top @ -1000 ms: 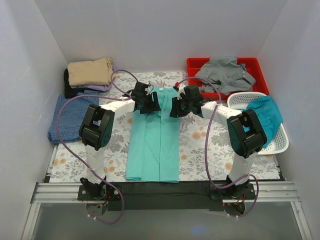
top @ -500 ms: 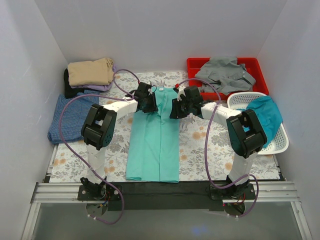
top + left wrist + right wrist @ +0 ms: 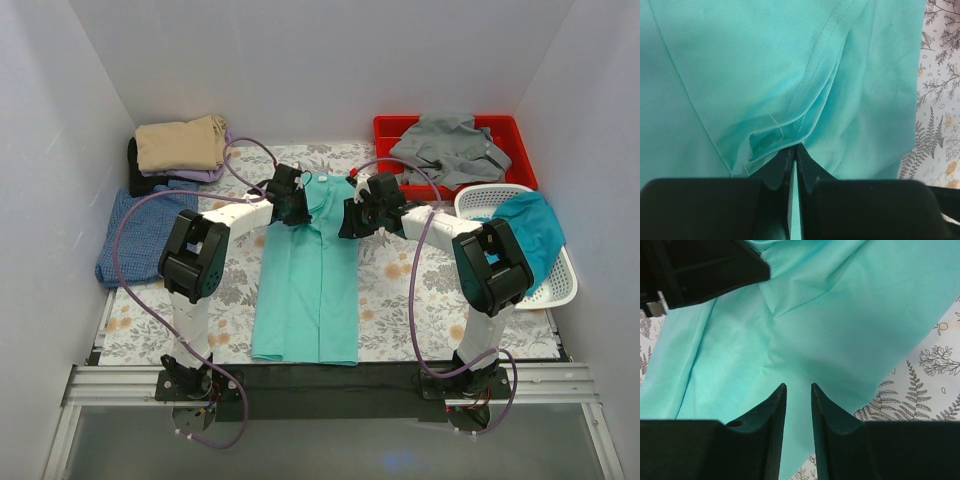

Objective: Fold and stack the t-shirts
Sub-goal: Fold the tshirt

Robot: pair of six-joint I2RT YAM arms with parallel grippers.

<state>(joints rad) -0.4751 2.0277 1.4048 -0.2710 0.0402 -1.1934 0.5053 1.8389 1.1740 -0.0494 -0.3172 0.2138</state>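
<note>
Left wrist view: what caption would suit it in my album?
Left claw shut on a bunched fold of the soft mint green cotton t-shirt.

The mint tee [image 3: 308, 285] lay flat, folded lengthwise into a long narrow strip. Its collar end sat up between the two sets of fingers and its hem lay well behind them. The left fingers [image 3: 776, 172] pinched a small puckered fold of it beside a stitched seam, with cloth bunched just ahead of their tips. Smooth mint cloth spread under and ahead of the right fingers [image 3: 771, 412], its edge just to their right. The tan tee [image 3: 180, 145] sat folded well left of the left fingers, and the blue tee [image 3: 135, 235] lay spread below it. Right of the right fingers, well apart from them, the grey tee [image 3: 450, 145] lay crumpled and the teal tee [image 3: 532, 232] drooped.
</note>
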